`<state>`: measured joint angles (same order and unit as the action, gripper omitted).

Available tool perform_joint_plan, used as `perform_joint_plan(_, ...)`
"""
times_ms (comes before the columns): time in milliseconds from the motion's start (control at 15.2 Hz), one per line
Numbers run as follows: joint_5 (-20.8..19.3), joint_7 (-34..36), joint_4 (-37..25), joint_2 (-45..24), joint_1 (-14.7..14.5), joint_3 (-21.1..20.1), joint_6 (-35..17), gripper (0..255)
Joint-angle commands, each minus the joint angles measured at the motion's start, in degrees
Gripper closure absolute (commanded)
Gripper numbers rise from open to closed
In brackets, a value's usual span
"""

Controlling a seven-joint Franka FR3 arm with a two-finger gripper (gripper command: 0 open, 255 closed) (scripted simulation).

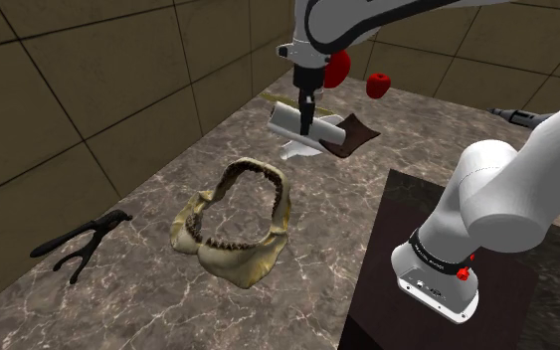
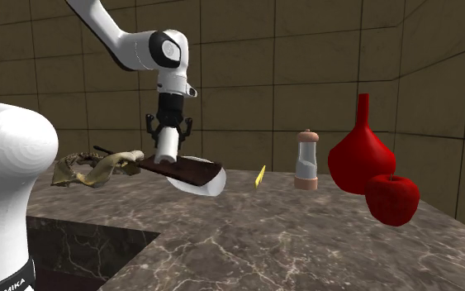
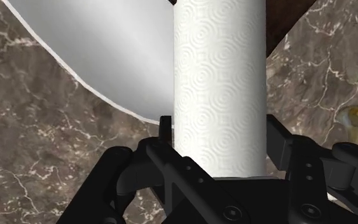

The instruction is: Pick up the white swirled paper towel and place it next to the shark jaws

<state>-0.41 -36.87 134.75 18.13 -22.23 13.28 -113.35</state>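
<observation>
My gripper (image 1: 307, 121) is shut on the white swirled paper towel roll (image 1: 289, 120) and holds it just above the marble counter (image 1: 148, 288). In the second exterior view the roll (image 2: 167, 149) lies on its side in the gripper (image 2: 169, 132). The wrist view has the roll (image 3: 219, 76) clasped between both black fingers (image 3: 166, 130). The bone-coloured shark jaws (image 1: 236, 227) lie on the counter nearer the stand, apart from the roll. They also appear in the second exterior view, as shark jaws (image 2: 94, 169) left of the roll.
A white plate and a flat brown piece lie under the roll. A pepper mill (image 2: 306, 160), red vase (image 2: 361, 153), red apple (image 2: 391, 198) and small yellow piece (image 2: 259, 175) stand further along. A black forked object (image 1: 79, 244) lies beyond the jaws. The dark stand (image 1: 447, 268) borders the counter.
</observation>
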Motion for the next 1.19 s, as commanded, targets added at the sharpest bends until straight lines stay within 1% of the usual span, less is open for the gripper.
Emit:
perform_joint_plan(0,0.0,-0.1,1.3,-0.5,0.0,0.1,-1.8,255)
perform_joint_plan(594,0.8,-1.1,5.6,-3.8,0.2,0.3,-9.3,255)
perform_joint_plan(990,1.8,-2.2,8.0,-6.7,1.4,-0.7,-14.4,255)
perform_joint_plan(1122,1.9,-2.2,8.0,-6.7,1.4,-0.7,-14.4,255)
